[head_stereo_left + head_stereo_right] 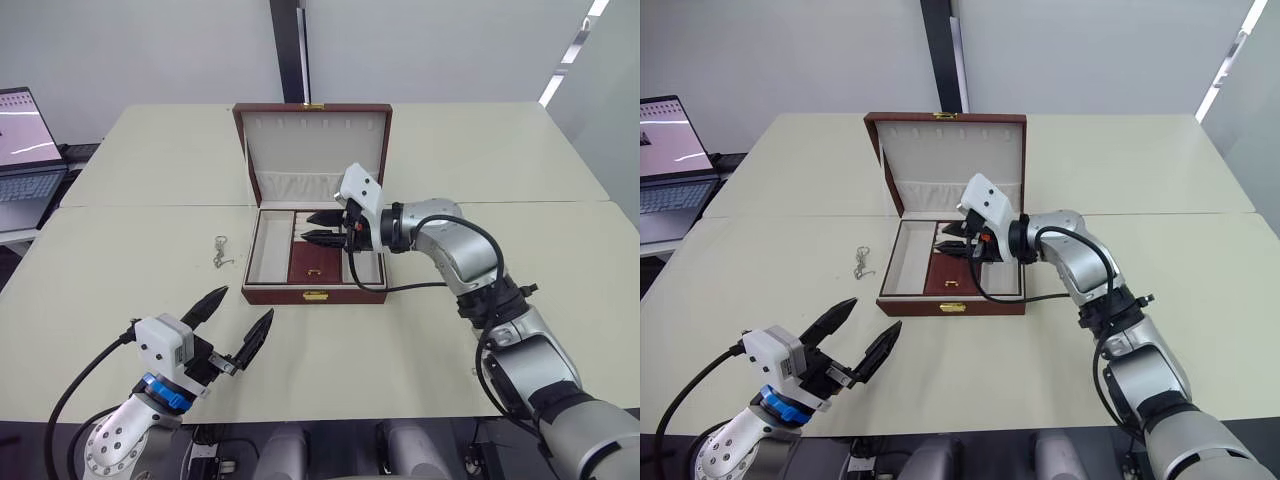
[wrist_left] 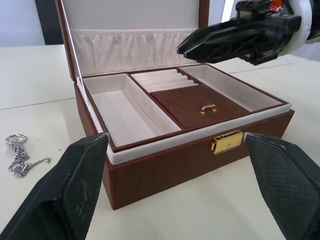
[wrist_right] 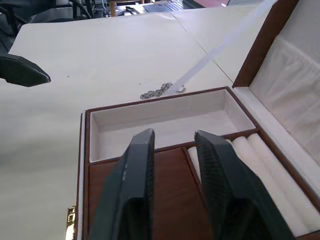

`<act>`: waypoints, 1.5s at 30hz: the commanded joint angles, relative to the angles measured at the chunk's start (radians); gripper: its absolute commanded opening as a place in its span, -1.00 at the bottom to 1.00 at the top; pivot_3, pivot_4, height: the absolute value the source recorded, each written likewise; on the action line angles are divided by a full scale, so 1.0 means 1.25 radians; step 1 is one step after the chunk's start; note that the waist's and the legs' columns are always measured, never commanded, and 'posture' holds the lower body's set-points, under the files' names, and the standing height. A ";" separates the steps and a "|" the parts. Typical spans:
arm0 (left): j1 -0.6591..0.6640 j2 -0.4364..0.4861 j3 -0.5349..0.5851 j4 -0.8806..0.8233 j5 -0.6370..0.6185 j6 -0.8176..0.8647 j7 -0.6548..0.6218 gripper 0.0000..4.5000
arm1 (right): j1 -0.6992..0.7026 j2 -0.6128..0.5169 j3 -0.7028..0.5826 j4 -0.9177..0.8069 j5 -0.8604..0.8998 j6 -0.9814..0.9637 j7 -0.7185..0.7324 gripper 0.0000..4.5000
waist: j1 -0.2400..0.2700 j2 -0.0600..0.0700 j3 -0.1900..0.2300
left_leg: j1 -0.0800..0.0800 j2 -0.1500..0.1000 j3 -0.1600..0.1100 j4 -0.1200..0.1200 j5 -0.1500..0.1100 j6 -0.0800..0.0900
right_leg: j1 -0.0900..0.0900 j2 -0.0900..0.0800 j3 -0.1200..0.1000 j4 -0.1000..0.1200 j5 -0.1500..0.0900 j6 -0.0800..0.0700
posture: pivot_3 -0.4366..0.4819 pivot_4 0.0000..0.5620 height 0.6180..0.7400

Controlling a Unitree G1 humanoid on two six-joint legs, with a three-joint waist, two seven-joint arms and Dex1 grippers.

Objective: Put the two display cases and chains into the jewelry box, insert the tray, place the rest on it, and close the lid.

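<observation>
The jewelry box (image 1: 280, 296) stands in the middle of the table with its lid (image 1: 315, 145) raised upright. The tray (image 2: 125, 112) sits inside the box; its brown flap (image 2: 195, 105) with a gold tab lies flat beside the ring rolls. My right gripper (image 1: 307, 227) hovers just above the flap, open by a narrow gap and holding nothing. One silver chain (image 1: 221, 250) lies on the table to the left of the box. My left gripper (image 1: 245, 303) is open and empty, low near the table's front edge, pointing at the box front. The display cases are out of view.
An open laptop (image 1: 25, 150) stands on a separate surface at the far left. The gold clasp (image 2: 226, 142) faces me on the box front. A seam (image 1: 150, 206) between table halves runs left to right behind the chain.
</observation>
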 commanded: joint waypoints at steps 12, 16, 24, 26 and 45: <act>-0.024 0.011 -0.003 0.007 -0.012 0.013 -0.007 1.00 | 0.038 -0.006 0.030 0.057 -0.065 -0.072 0.017 -0.99 | -0.001 0.000 0.000 | 0.000 0.000 0.000 0.000 0.000 0.000 | 0.000 0.000 0.000 0.000 0.000 0.000 | -0.05 -0.47 1.00; -0.037 0.015 -0.001 0.002 -0.017 0.031 -0.003 1.00 | 0.037 0.003 -0.033 0.022 0.004 -0.063 0.036 -0.99 | -0.001 0.000 0.000 | 0.000 0.000 0.000 0.000 0.000 0.000 | 0.000 0.000 0.000 0.000 0.000 0.000 | -0.05 -0.47 1.00; -0.092 0.064 0.045 0.025 -0.054 0.093 -0.005 1.00 | 0.084 -0.110 -0.149 -0.108 0.121 -0.002 0.104 -0.75 | 0.002 0.000 0.000 | 0.000 0.000 0.000 0.000 0.000 0.000 | 0.000 0.000 0.000 0.000 0.000 0.000 | -0.05 -0.47 1.00; -0.110 0.094 0.071 0.042 -0.076 0.119 -0.019 1.00 | 0.113 -0.166 -0.172 -0.127 0.133 0.007 0.125 -0.52 | 0.002 0.000 0.000 | 0.000 0.000 -0.001 0.000 0.000 0.000 | 0.001 0.000 -0.001 0.000 0.000 0.000 | -0.05 -0.47 1.00; -0.299 0.426 0.276 0.501 -0.076 0.177 -0.250 1.00 | 0.493 -0.468 -0.485 -0.070 0.169 -0.109 0.140 0.99 | 0.000 0.000 0.000 | 0.000 0.000 0.001 0.000 0.000 0.000 | 0.001 0.001 0.000 0.000 0.000 0.000 | -0.05 -0.47 1.00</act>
